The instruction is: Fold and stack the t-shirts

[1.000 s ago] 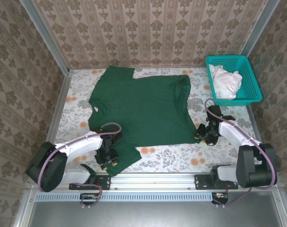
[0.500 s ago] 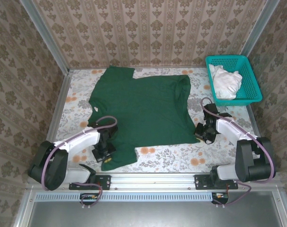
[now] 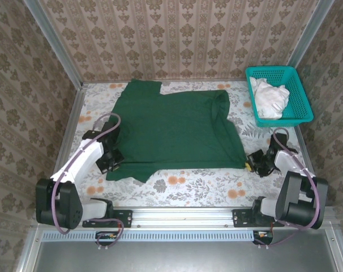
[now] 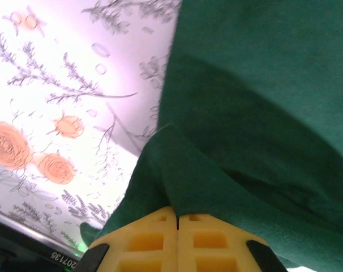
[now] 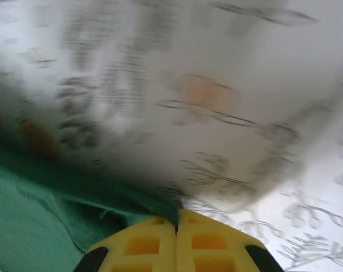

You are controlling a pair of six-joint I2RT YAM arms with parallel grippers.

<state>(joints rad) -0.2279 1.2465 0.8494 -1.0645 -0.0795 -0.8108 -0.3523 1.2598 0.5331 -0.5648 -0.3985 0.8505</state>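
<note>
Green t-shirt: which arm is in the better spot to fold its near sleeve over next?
Left, probably. The left end effector is shut on the green t-shirt right by that sleeve, while the right end effector pinches the hem corner on the far side.

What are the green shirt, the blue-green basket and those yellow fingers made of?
The green shirt looks like soft, matte knit cloth, probably cotton: it creases and drapes. The basket looks like rigid, slightly glossy plastic, judging by its moulded mesh walls. The yellow fingers look matte, likely plastic or rubber, with moulded square pockets.
</note>
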